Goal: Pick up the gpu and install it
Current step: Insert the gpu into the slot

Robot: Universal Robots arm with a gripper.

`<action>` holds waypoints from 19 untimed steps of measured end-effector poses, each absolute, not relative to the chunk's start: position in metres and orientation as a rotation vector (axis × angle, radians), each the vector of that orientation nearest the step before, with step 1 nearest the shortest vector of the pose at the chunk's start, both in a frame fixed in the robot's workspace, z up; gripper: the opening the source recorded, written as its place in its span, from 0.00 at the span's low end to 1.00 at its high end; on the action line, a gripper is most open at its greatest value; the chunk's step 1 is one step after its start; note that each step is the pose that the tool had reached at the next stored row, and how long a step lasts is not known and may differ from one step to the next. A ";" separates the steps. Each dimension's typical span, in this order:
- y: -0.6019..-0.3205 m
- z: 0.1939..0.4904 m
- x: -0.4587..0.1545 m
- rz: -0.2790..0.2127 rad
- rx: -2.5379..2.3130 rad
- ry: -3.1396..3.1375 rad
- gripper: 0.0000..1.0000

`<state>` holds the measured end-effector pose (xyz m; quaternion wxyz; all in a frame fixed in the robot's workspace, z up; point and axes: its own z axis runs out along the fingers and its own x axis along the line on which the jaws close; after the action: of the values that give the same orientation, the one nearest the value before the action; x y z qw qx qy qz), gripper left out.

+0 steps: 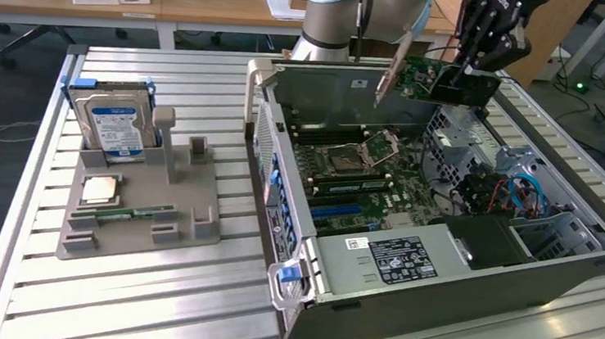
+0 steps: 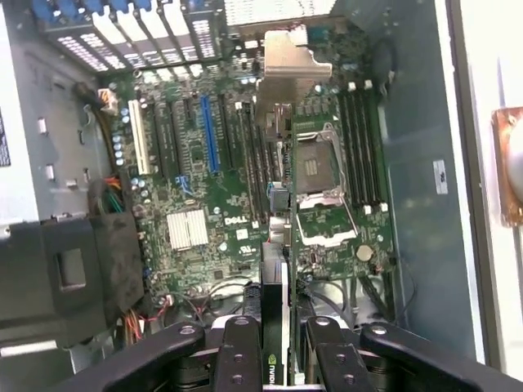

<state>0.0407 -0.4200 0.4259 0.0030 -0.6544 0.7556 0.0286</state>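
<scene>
On the exterior view's left, a grey moulded parts holder (image 1: 165,231) sits on the slatted aluminium table (image 1: 158,313). A silver hard drive with a blue-white label (image 1: 118,125) stands upright in the holder. Nearer the camera in the same holder lie a square processor chip (image 1: 100,190) and a narrow green RAM stick (image 1: 124,213).

To the right is the open grey computer case (image 1: 400,310), its green motherboard (image 1: 357,174) bare.

Above the far right part of the case, my black gripper (image 1: 471,67) is clamped on the gpu (image 1: 447,83), a thin flat green-boarded card whose silver metal end bracket slants down on the exterior view's left. The card hangs in the air, clear of the board.

From my wrist, the gpu (image 2: 276,314) runs edge-on between my fingers (image 2: 237,355), above the motherboard (image 2: 188,229).
</scene>
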 end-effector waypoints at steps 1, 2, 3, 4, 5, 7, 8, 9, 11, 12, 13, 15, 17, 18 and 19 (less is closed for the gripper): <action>-0.420 0.426 0.041 0.090 -2.069 2.355 0.26; -0.420 0.426 0.041 0.090 -2.108 2.321 0.26; -0.420 0.426 0.041 0.090 -2.124 2.307 0.26; -0.420 0.426 0.041 0.090 -2.141 2.292 0.26; -0.420 0.426 0.041 0.090 -2.156 2.279 0.26; -0.420 0.426 0.041 0.090 -2.184 2.253 0.26; -0.420 0.426 0.041 0.090 -2.196 2.241 0.26; -0.420 0.426 0.041 0.090 -2.206 2.232 0.26; -0.420 0.426 0.041 0.090 -2.211 2.227 0.26; -0.420 0.426 0.041 0.090 -2.211 2.227 0.26; -0.420 0.426 0.041 0.090 -2.211 2.227 0.26; -0.420 0.425 0.041 0.090 -2.211 2.227 0.26; -0.420 0.424 0.040 0.080 -2.208 2.222 0.26; -0.420 0.423 0.040 0.072 -2.205 2.217 0.26; -0.420 0.423 0.039 0.064 -2.202 2.213 0.26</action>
<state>0.0395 -0.4198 0.4229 0.0093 -0.7052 0.7086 0.0205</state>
